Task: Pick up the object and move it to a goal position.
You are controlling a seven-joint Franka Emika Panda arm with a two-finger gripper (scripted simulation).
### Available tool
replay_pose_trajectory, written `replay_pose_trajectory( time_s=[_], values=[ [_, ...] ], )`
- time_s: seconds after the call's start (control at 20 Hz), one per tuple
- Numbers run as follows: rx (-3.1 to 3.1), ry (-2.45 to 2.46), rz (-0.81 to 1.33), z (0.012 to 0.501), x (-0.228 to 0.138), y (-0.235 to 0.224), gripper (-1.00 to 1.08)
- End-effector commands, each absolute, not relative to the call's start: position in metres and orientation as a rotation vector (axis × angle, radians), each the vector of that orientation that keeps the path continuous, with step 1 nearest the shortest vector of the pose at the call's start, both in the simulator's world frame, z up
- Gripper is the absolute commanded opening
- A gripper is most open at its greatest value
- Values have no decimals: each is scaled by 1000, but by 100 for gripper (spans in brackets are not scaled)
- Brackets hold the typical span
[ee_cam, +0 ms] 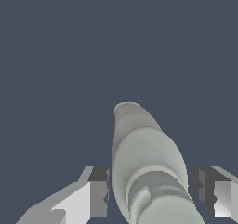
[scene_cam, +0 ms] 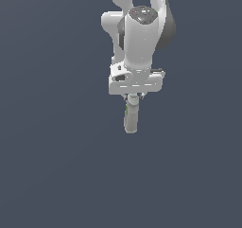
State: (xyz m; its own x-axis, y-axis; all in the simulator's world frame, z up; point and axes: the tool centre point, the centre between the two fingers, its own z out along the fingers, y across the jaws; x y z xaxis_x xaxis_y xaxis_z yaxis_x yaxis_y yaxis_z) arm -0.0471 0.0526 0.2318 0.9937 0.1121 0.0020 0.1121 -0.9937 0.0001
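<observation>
The pale grey-beige bottle (scene_cam: pixel 131 119) hangs upright under my gripper (scene_cam: pixel 133 98) in the middle of the exterior view, with a small green patch on its upper side. In the wrist view the bottle (ee_cam: pixel 144 148) runs away from the camera, its rounded cap nearest the lens. It sits between the two fingers of my gripper (ee_cam: pixel 151 193). The fingers (ee_cam: pixel 98 195) stand close against both sides of the bottle near its neck, shut on it. I cannot tell whether the bottle's base touches the ground.
A plain dark blue-grey ground (scene_cam: pixel 56 165) fills both views. The white arm (scene_cam: pixel 139 38) rises above the gripper in the exterior view. No goal marker shows.
</observation>
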Motion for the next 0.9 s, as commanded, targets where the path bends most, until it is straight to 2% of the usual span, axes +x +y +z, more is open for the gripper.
replay_pose_trajectory(
  time_s=[0.0, 0.5, 0.85],
  values=[
    [-3136, -178, 0, 230, -48, 53, -100],
    [-3137, -177, -5, 235, -48, 54, -100],
    [-3137, -177, -4, 262, -55, 65, -100]
  ],
)
